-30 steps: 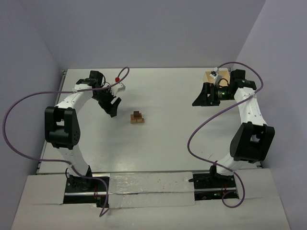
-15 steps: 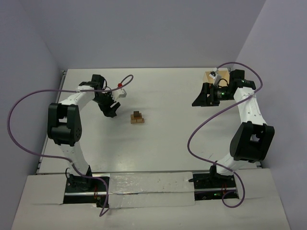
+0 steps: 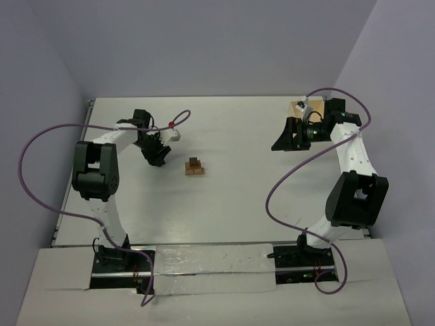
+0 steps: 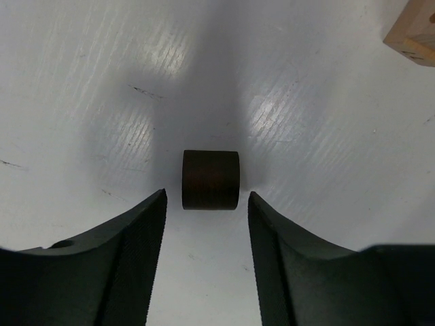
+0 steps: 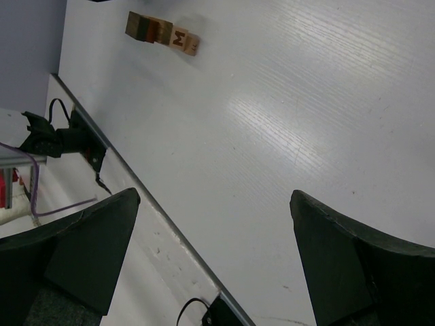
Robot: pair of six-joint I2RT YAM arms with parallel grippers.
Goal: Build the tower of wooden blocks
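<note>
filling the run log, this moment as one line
left gripper open, straddling dark brown block, no contact | right gripper open, empty | wood block tower untouched

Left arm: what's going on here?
The left gripper is down at the table beside the wood block tower. Its jaws are open around the near end of a loose dark brown block, with gaps on both sides. The right gripper hangs open and empty near the pale wooden box at the far right.

The white table (image 3: 245, 176) bears a dark block (image 4: 211, 179) just ahead of the left gripper (image 3: 158, 157), with the block tower (image 3: 195, 166) nearby.
</note>
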